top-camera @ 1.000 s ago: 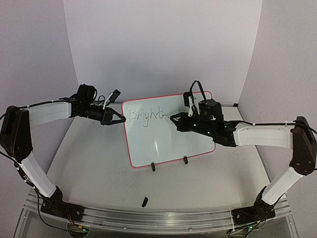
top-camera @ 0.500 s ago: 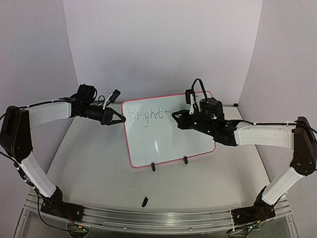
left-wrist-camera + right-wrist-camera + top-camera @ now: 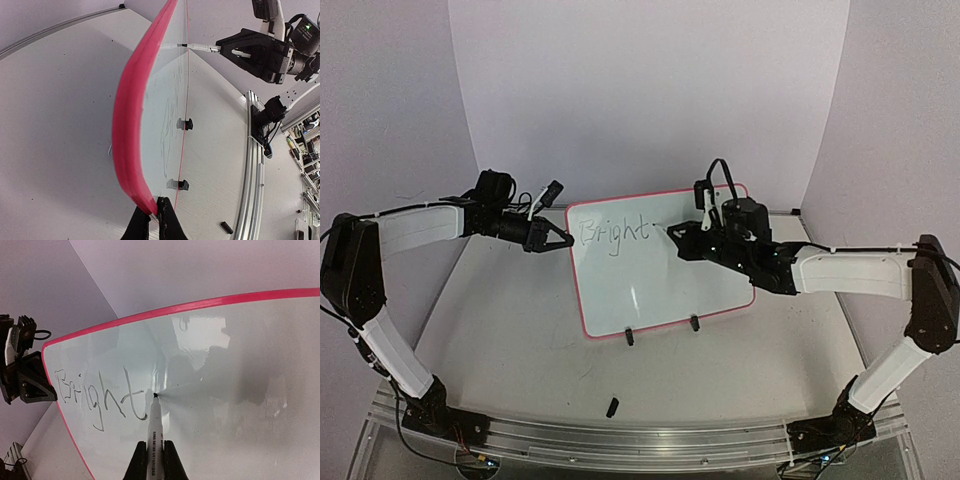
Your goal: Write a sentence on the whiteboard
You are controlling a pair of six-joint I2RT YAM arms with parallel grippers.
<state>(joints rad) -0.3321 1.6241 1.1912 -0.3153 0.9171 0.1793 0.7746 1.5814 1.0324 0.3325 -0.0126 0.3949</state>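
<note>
The whiteboard (image 3: 665,285), white with a red-pink frame, stands tilted on the table. My left gripper (image 3: 563,240) is shut on its upper left corner, and the black fingertips pinch the red rim (image 3: 131,125) in the left wrist view (image 3: 154,216). The sentence (image 3: 95,392) reads "Bright" along the top left (image 3: 612,231). My right gripper (image 3: 153,460) is shut on a white marker (image 3: 153,427). Its dark tip (image 3: 155,396) rests against the board just right of the "t". From above, the right gripper (image 3: 678,234) hovers at the board's upper middle.
Two black clip feet (image 3: 629,336) (image 3: 695,322) hold the board's lower edge. A small black cap (image 3: 612,406) lies on the table near the front. An aluminium rail (image 3: 640,440) runs along the near edge. Pale walls close in behind and at both sides.
The right gripper and marker have shifted slightly up and to the right, to just past the "t". The writing looks the same. The left arm and the board have stayed still.
</note>
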